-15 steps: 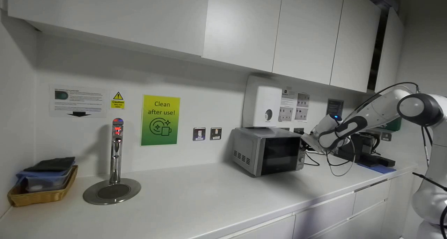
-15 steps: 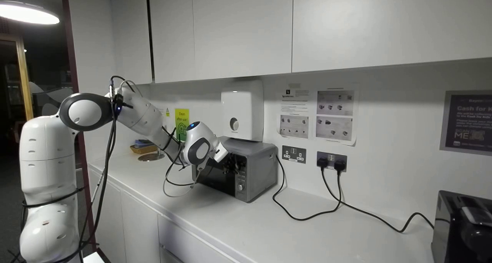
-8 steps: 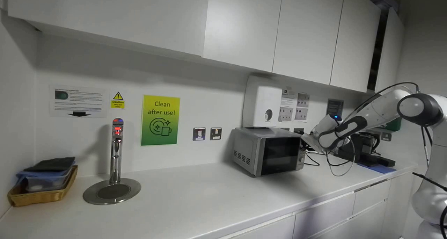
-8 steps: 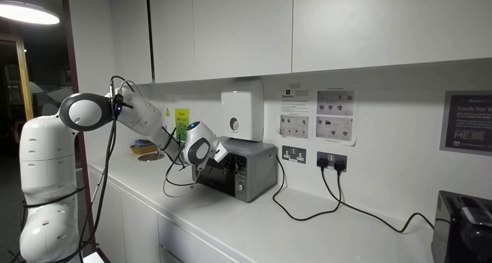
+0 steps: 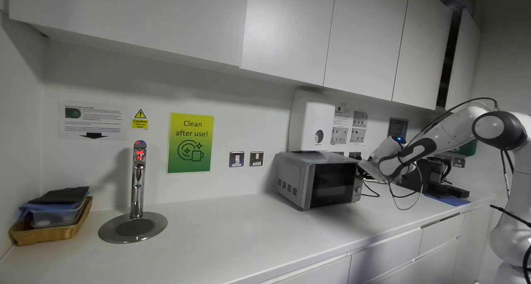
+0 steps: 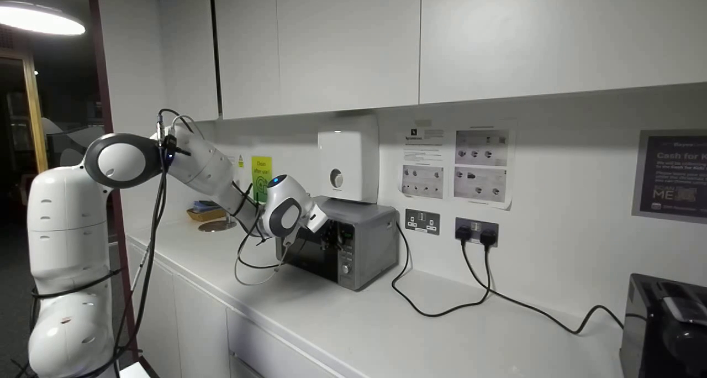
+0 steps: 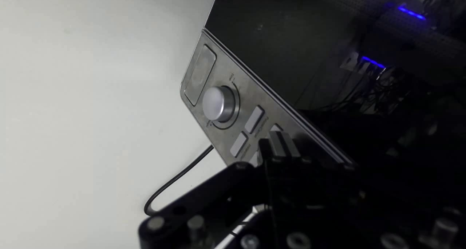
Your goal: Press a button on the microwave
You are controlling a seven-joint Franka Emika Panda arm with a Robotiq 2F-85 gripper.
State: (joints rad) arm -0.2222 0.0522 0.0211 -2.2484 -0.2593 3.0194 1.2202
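The silver-grey microwave stands on the counter with its dark door shut, in both exterior views [image 5: 334, 184] [image 6: 378, 245]. In the wrist view its control panel [image 7: 251, 92] runs diagonally, with a round knob [image 7: 218, 103] and several pale buttons [image 7: 254, 119]. My gripper [image 7: 284, 143] is shut and empty, its two pads side by side. Its tips lie over the panel and partly cover a button [image 7: 276, 128]; I cannot tell whether they touch it. The panel's upper part is hidden behind the black fingers. The gripper is also at the panel in both exterior views [image 5: 361, 172] [image 6: 334, 235].
A white wall-mounted box [image 6: 348, 159] hangs just above the microwave. Cupboards [image 5: 365, 39] overhang the counter. A power cable [image 6: 406, 292] runs from the microwave's back to the wall sockets. A black appliance [image 6: 663, 328] stands farther along. A metal tap [image 5: 138, 180] stands at the opposite end.
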